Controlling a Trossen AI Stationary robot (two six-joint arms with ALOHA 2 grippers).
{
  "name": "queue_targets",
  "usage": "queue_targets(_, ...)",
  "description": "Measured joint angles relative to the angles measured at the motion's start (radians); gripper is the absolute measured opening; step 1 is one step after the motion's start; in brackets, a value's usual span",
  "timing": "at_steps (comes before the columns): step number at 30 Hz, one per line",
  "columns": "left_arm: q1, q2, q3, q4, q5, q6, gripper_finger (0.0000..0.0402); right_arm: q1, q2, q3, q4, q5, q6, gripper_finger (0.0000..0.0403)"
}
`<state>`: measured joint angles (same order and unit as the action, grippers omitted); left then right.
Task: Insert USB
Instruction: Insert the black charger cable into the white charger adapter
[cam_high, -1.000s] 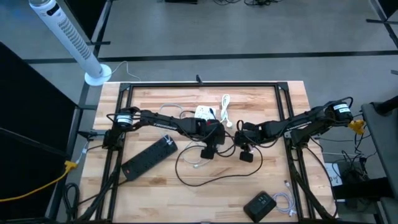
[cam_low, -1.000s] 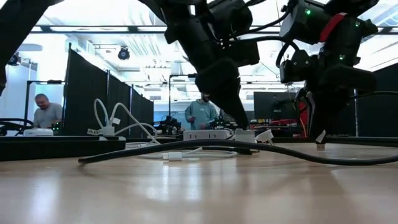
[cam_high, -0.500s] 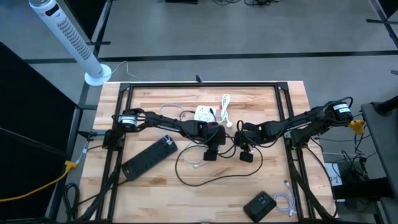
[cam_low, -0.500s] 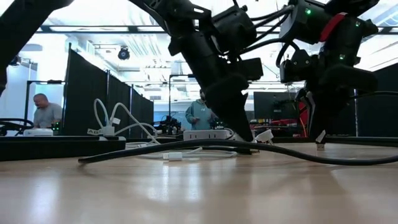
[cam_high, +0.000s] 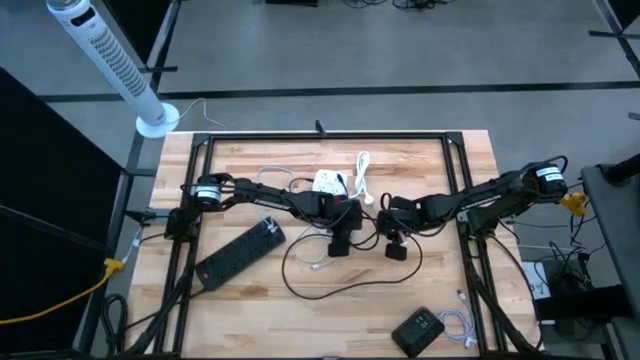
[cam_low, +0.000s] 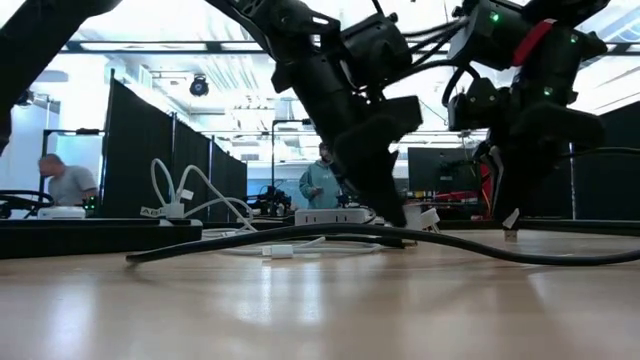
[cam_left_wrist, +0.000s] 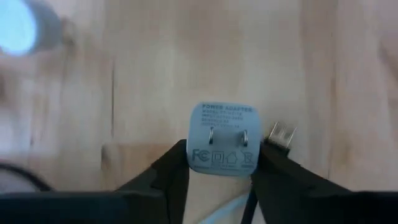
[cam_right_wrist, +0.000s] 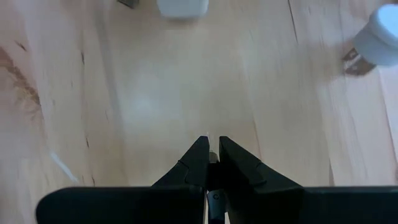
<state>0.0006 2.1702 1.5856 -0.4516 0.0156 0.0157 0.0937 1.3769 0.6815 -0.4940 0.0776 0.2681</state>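
Observation:
A small white power adapter (cam_left_wrist: 222, 140) sits between the fingers of my left gripper (cam_high: 339, 243), its two prongs facing the wrist camera. A metal USB plug (cam_left_wrist: 283, 134) on a black cable (cam_low: 300, 236) lies on the wood just beside that gripper. My right gripper (cam_high: 396, 246) hangs a short way to the right of the left one, fingers pointing down and shut on nothing. In the low view the left gripper (cam_low: 398, 214) reaches down to the table. My left gripper pinches the white power adapter by its two opposite side faces (cam_left_wrist: 191, 155), coming from above with the fingers pointing down. Whether the adapter is lifted or rests on the table, I cannot tell. My right gripper holds nothing.
A black power strip (cam_high: 240, 252) lies toward the table's left. A white charger (cam_high: 328, 182) and a coiled white cable (cam_high: 362, 165) lie toward the far edge. A black box (cam_high: 418, 328) with a white cord sits near the near right corner. People stand in the room beyond.
My left gripper has dropped a little, staying low over the table. The right arm has kept still.

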Motion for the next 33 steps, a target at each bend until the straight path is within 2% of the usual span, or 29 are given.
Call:
queue_targets(8, 0.0, -0.045, 0.0, 0.044, 0.012, 0.015, 0.0141, 0.0, 0.0, 0.0, 0.015, 0.001, -0.031, 0.0014)
queue_targets(13, -0.019, -0.136, -0.011, 0.052, 0.013, 0.027, 0.0141, 0.005, -0.004, -0.003, 0.045, 0.007, -0.09, 0.0014)
queue_targets(16, -0.026, -0.213, -0.082, 0.074, 0.039, -0.002, 0.0141, 0.03, -0.007, -0.005, 0.147, 0.038, -0.18, 0.0014)
queue_targets(19, -0.024, -0.314, -0.213, 0.155, 0.064, -0.078, 0.0141, 0.059, -0.008, -0.006, 0.257, 0.075, -0.275, 0.0014)
queue_targets(22, -0.023, -0.454, -0.4, 0.353, 0.082, -0.175, 0.0141, 0.084, -0.008, -0.006, 0.352, 0.152, -0.362, 0.0014)
queue_targets(25, -0.024, -0.591, -0.607, 0.65, 0.098, -0.284, 0.0141, 0.119, -0.008, -0.006, 0.48, 0.318, -0.457, 0.0014)
queue_targets(28, -0.022, -0.706, -0.806, 0.989, 0.096, -0.406, 0.0141, 0.175, -0.008, -0.006, 0.674, 0.475, -0.631, 0.0014)
queue_targets(31, -0.022, -0.788, -0.981, 1.293, 0.05, -0.535, 0.0141, 0.232, -0.008, -0.006, 0.904, 0.54, -0.854, 0.0014)
queue_targets(33, -0.022, -0.82, -1.075, 1.439, 0.019, -0.608, 0.0141, 0.264, -0.008, -0.006, 1.048, 0.548, -0.993, 0.0014)
